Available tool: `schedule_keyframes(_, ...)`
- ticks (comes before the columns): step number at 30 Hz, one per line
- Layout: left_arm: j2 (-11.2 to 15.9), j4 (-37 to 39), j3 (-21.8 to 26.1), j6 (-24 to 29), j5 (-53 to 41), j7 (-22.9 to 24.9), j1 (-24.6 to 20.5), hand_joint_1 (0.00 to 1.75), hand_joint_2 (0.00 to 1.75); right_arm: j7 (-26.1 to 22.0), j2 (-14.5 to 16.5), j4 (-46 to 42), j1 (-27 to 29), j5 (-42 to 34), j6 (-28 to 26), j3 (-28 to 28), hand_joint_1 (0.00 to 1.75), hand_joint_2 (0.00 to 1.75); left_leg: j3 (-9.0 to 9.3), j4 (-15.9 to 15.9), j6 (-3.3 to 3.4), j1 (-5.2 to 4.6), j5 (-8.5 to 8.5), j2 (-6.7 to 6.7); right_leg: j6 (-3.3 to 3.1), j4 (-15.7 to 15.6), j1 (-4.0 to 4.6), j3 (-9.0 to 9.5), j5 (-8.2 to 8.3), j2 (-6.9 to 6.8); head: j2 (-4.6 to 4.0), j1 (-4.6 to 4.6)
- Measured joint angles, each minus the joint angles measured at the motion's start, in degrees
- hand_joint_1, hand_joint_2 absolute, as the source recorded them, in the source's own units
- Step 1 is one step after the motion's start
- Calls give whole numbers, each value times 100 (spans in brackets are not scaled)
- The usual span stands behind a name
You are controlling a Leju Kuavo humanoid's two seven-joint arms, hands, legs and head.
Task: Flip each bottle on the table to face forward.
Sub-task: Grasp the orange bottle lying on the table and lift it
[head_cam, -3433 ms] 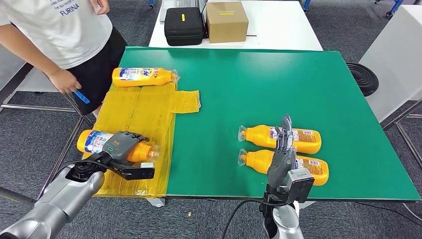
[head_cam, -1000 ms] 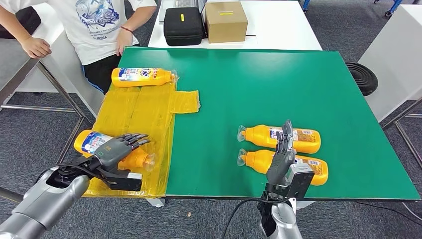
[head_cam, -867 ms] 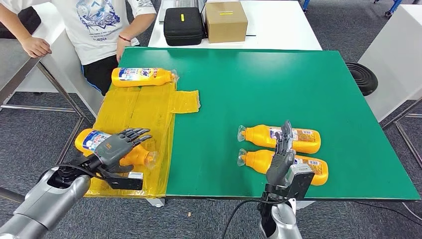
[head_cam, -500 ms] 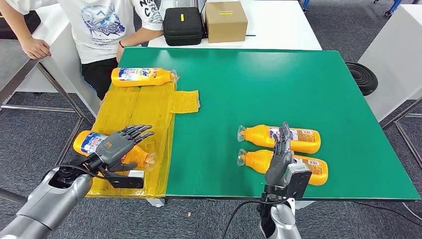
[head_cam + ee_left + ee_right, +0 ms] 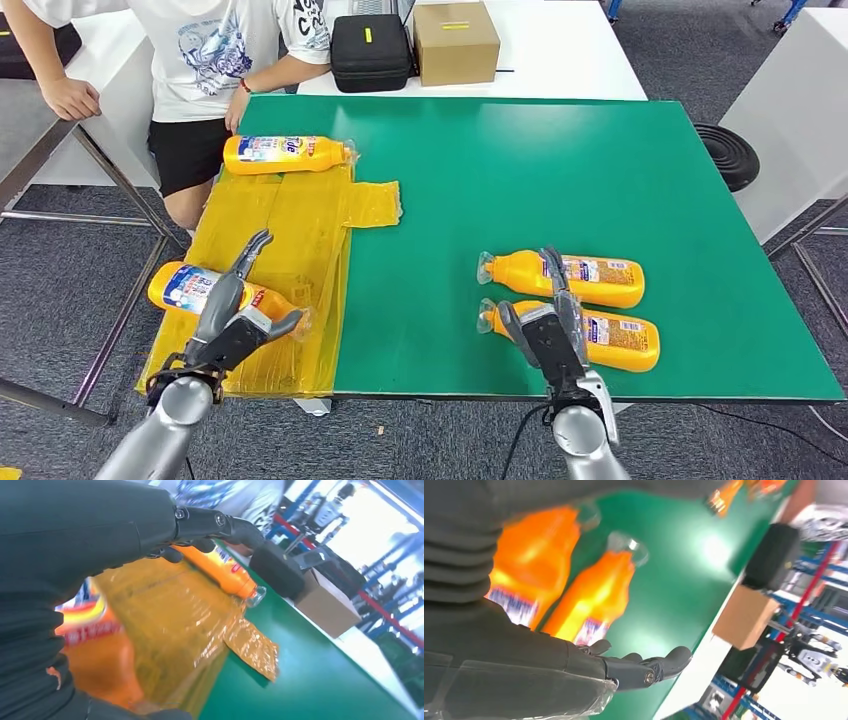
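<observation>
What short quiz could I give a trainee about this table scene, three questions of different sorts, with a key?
1. True or false: the left hand is at a bottle on the yellow sheet.
2. How many orange bottles lie on the green table? A) two B) four C) six
3. Fill in: beside the black case on the white table stands a cardboard ____.

Key:
1. True; it is at the near left bottle.
2. B
3. box
</observation>
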Motion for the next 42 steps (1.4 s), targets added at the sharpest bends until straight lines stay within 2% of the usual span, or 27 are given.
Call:
schedule_keyframes(7,-466,-270,407,30,118,-37,491,0,175,389,-247,-318,-1,765,176,-221,0,175,-1,0,0,4,0,0,0,0,6,-1,0,-1,0,-2)
schedule_keyframes(13,-670,-467,716,44,142,-70,702,0,175,598,-641,-563,132,750,493,-234,0,175,-2,0,1,3,-1,-1,0,0,5,0,0,-2,0,-1)
schedule_keyframes(26,-729,-725,869,35,197,-20,906,0,175,1020,-1196,-653,533,206,1327,-217,0,175,-4,0,1,4,-2,-3,0,0,5,-1,0,-5,0,-1)
schedule_keyframes(42,-731,-803,875,44,222,3,1044,0,175,1116,-1427,-783,712,566,1229,-207,0,175,-4,0,1,4,-2,-3,0,-1,6,-1,0,-5,0,-2)
